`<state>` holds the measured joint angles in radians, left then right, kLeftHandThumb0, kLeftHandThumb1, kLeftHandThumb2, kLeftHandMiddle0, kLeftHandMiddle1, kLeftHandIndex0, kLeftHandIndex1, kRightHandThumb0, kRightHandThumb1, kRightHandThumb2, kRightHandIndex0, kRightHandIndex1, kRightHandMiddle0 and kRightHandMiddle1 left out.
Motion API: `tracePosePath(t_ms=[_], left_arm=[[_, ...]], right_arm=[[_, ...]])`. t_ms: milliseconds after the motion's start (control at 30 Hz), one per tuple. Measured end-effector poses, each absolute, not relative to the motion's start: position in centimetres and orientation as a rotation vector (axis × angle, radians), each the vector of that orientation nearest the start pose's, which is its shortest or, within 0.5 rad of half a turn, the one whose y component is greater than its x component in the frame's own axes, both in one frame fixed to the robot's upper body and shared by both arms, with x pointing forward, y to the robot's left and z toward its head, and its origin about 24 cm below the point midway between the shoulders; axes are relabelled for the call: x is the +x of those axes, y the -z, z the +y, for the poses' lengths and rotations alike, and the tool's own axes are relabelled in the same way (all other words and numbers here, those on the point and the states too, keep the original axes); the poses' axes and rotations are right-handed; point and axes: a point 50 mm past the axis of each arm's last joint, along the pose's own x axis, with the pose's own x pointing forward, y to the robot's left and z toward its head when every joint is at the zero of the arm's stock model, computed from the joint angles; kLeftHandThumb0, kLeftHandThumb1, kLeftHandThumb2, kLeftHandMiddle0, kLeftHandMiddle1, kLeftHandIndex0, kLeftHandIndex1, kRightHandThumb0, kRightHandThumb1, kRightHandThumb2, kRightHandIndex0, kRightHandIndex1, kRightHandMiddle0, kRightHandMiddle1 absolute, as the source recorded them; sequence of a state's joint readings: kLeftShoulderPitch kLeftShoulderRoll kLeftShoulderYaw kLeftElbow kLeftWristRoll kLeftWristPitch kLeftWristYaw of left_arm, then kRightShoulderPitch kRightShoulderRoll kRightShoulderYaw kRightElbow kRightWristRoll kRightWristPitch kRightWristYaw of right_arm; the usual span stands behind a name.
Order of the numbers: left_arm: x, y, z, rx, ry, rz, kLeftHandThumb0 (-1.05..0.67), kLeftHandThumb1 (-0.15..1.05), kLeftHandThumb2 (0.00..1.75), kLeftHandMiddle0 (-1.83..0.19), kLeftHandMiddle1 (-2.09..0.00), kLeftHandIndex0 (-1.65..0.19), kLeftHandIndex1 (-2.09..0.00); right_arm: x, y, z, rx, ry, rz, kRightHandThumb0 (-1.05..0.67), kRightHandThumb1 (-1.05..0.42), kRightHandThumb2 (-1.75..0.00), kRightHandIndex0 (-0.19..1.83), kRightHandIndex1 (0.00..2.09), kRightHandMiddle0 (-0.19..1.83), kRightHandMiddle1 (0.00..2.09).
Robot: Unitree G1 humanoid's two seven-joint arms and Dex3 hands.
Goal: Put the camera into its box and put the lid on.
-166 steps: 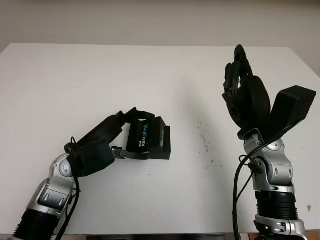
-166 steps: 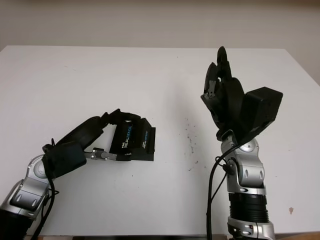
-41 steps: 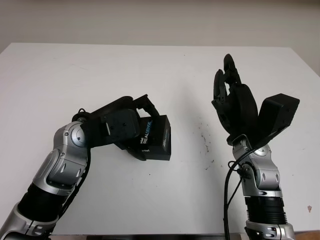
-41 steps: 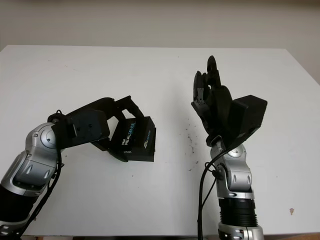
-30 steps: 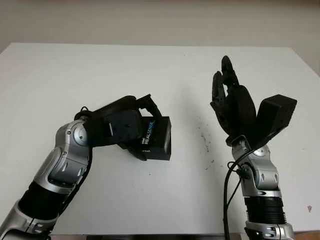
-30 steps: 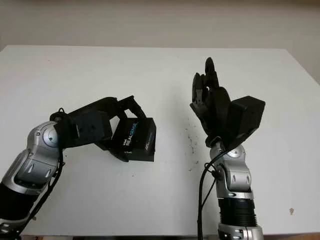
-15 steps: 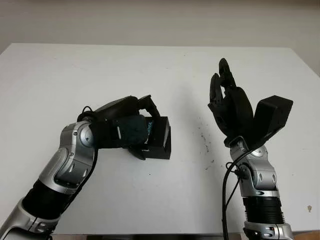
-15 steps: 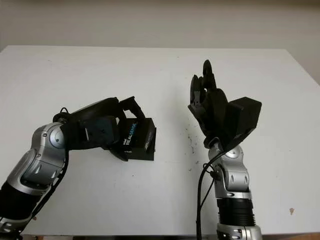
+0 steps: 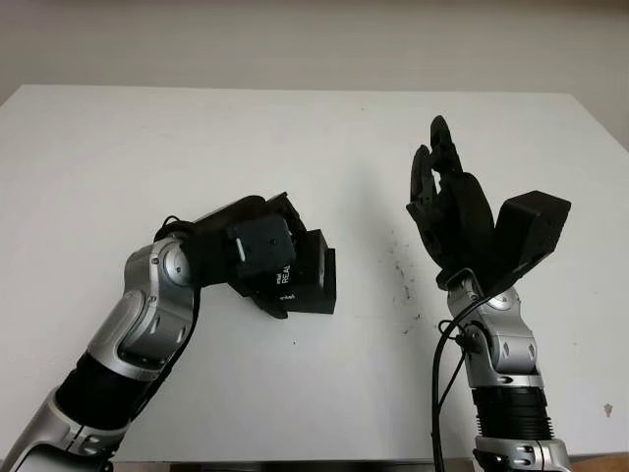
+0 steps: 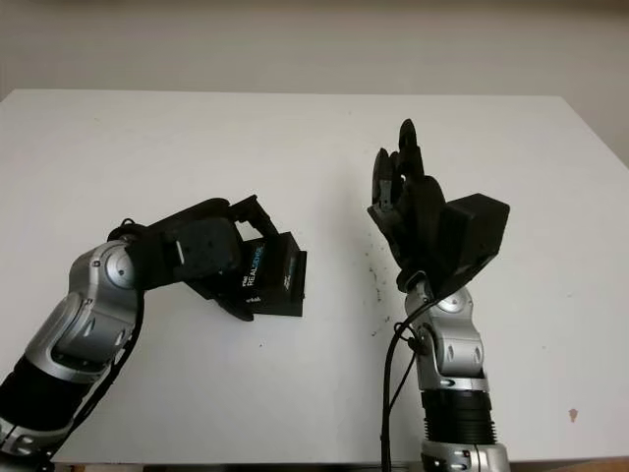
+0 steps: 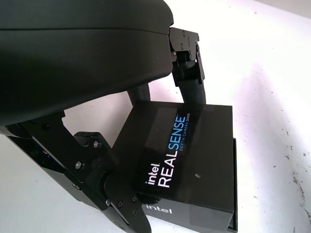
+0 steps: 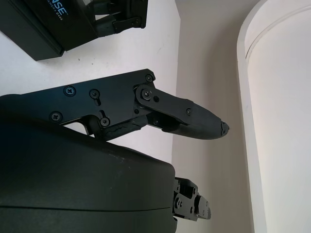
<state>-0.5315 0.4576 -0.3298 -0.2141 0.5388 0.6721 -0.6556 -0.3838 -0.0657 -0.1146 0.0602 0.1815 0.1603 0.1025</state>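
You are looking at the closing stage of the task: the box (image 11: 187,165) is sitting on the desk (image 9: 324,147) with its lid (image 11: 194,145) already over the base, so the camera is presumably inside, though you cannot see it. The left robot hand (image 9: 257,258) is working at the box, its palm arching over the lid's near side while one finger (image 11: 187,65) is reaching down at the lid's far edge and another (image 11: 112,194) is pressing against the near corner; the fingers are curling around the lid and touching it, so you are gripping the lid rather than just hovering. In the left wrist view a thin strip of the base is showing beyond the lid along one side, which suggests the lid is sitting slightly offset or not fully down. Your next move, by this reading, is calling for an even push downward and a small nudge to square the lid over the base, then a clean release without dragging the box. The right robot hand (image 10: 403,202) is standing raised, well apart from the box on its far side from the left robot hand, open and holding nothing; you could be bringing it in to steady the base if the box starts sliding.
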Motion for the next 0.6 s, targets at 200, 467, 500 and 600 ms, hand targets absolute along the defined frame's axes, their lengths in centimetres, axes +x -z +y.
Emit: tracePosePath(t_ms=[200, 467, 500, 600], left_arm=[[31.2, -15.8, 13.1, 0.98, 0.488, 0.208, -0.16, 0.94, 0.05, -0.57, -1.69, -0.35, -1.65], [31.3, -16.1, 12.5, 0.983, 0.522, 0.202, -0.16, 0.93, 0.05, -0.54, -1.68, -0.37, -1.67], [31.3, -16.1, 12.4, 0.984, 0.526, 0.199, -0.15, 0.93, 0.05, -0.53, -1.7, -0.36, -1.68], [31.3, -16.3, 12.1, 0.995, 0.533, 0.185, -0.15, 0.92, 0.05, -0.5, -1.74, -0.34, -1.7]], right_arm=[[32.0, -12.0, -15.2, 0.14, -0.121, -0.16, -0.56, -1.05, -0.64, -0.16, 0.05, -0.13, 0.06], [32.0, -11.9, -15.0, 0.148, -0.115, -0.159, -0.56, -1.05, -0.63, -0.14, 0.06, -0.11, 0.07], [32.0, -11.9, -14.9, 0.148, -0.115, -0.159, -0.56, -1.05, -0.63, -0.14, 0.06, -0.11, 0.07], [32.0, -11.9, -14.9, 0.149, -0.115, -0.159, -0.56, -1.05, -0.62, -0.13, 0.06, -0.11, 0.07]])
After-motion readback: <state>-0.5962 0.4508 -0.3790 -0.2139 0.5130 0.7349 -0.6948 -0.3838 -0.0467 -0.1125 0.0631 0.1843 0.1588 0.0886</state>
